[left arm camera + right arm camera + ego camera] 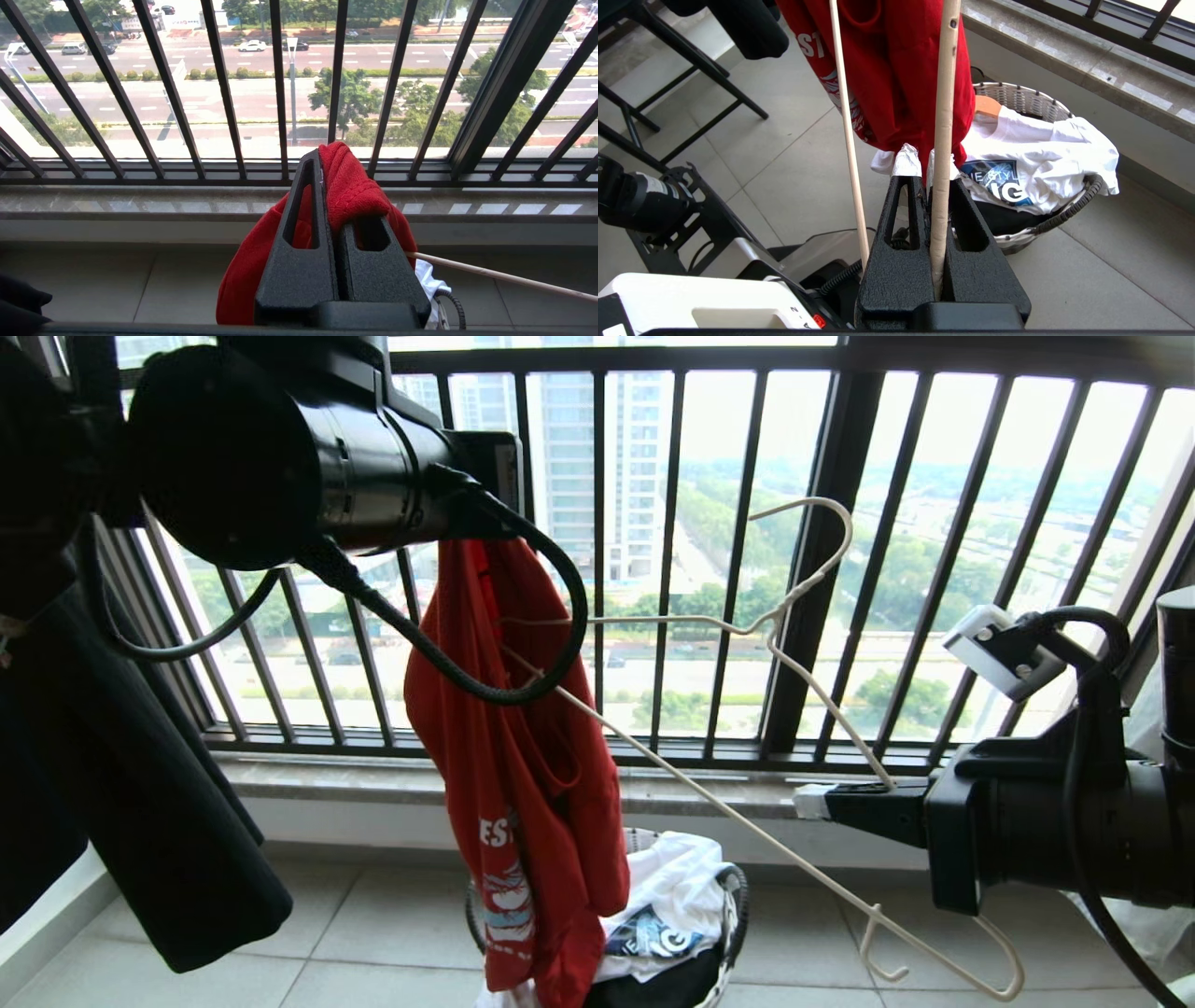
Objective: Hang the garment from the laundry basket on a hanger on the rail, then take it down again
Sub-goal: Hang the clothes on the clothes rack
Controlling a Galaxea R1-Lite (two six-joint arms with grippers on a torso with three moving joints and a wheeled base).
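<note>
Right gripper (934, 184): seen nearest at 3 o'clock of the head view, its jaws are clamped on one arm of the hanger (812, 686).
Hanger: the cream-white wire frame is held tilted, its hook raised toward 1 o'clock against the barred window railing (822, 523); its long bar is run down from the garment to 5 o'clock.
Left gripper (329, 186): raised at 11 o'clock, its jaws are pinched tight on a fold of the garment (523, 775).
Garment: the red T-shirt is hung from the left gripper, draped straight down over the laundry basket (733, 896), with one end of the hanger touching it.
Laundry basket: set on the tiled floor at 6 o'clock, it is filled with white printed clothes (677, 896).
Black shirt (140, 784): hung at 9 o'clock.
</note>
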